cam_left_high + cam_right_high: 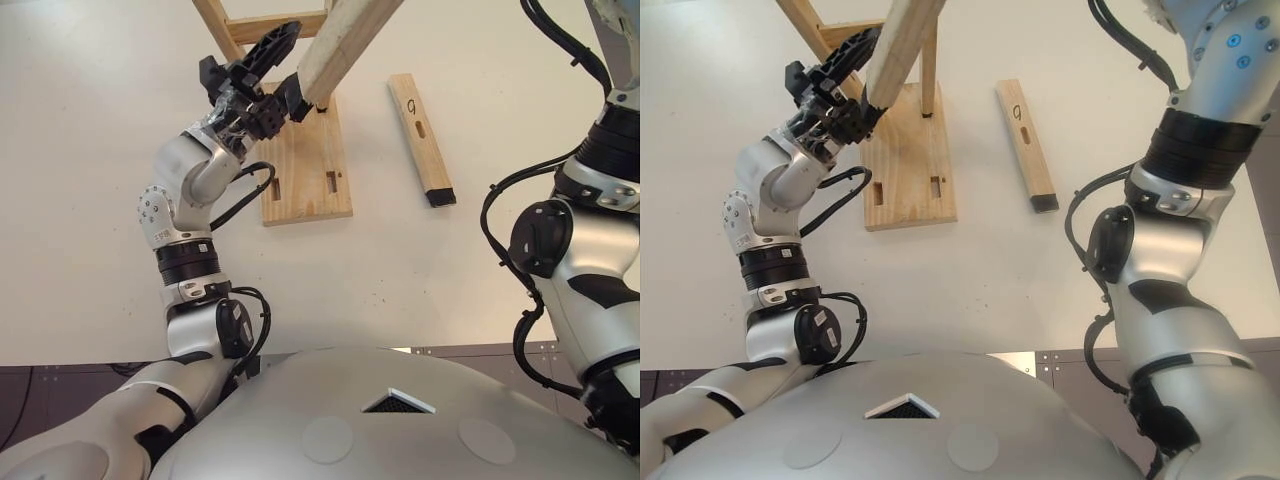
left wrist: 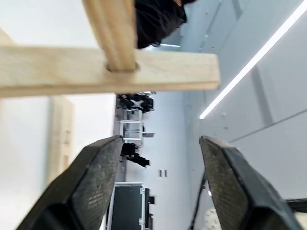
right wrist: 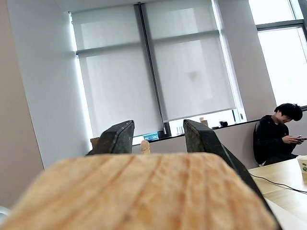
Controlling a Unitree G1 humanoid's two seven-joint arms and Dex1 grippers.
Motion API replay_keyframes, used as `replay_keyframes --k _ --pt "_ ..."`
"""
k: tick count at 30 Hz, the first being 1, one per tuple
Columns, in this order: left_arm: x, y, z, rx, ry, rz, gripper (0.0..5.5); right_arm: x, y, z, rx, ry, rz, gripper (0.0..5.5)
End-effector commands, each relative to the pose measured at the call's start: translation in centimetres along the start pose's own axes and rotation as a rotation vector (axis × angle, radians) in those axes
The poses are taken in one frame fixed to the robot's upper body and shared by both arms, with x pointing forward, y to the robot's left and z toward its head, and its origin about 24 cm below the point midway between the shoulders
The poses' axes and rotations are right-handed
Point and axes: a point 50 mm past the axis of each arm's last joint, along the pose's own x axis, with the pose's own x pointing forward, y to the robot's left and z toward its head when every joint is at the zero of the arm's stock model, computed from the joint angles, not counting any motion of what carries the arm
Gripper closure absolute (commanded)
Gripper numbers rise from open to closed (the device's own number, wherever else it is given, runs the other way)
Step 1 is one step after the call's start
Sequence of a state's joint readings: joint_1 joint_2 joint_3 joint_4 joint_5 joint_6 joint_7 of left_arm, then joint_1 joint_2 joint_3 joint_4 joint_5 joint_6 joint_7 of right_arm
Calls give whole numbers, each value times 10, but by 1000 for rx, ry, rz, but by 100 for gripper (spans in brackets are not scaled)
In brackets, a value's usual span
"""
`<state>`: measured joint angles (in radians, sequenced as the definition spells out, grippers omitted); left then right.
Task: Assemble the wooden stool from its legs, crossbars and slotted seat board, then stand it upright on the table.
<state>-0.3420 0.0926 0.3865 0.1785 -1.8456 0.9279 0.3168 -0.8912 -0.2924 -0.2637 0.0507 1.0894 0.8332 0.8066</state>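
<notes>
A pale rectangular wooden seat board [image 1: 305,170] lies flat on the white table [image 1: 100,200], two slots showing near its close end. A thick pale wooden leg [image 1: 350,45] is tilted, its lower end in the air above the board. Behind it a thinner wooden leg [image 1: 214,22] joins a wooden crossbar [image 1: 262,28]. A loose slotted wooden leg with a black end cap [image 1: 420,135] lies flat, apart to the board's right.

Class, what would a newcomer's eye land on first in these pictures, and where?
A thick wooden leg slants in the air above the slotted seat board lying flat on the table, with the left end effector open beside its foot. A second leg lies loose to the board's right.
</notes>
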Motion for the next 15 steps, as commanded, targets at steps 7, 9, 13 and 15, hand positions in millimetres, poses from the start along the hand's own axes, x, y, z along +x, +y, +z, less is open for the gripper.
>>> replay_keyframes --k 7,9,13,15 --pt "-45 -25 54 423 -265 48 260 -17 11 -44 -183 231 -49 384" --pt "-49 -17 59 418 -280 74 260 -21 5 -55 -199 237 -72 384" --pt "-52 8 56 390 -242 160 260 -28 -4 -71 -232 246 -102 384" --pt "-51 18 54 376 -222 204 260 -33 -6 -81 -233 274 -107 384"
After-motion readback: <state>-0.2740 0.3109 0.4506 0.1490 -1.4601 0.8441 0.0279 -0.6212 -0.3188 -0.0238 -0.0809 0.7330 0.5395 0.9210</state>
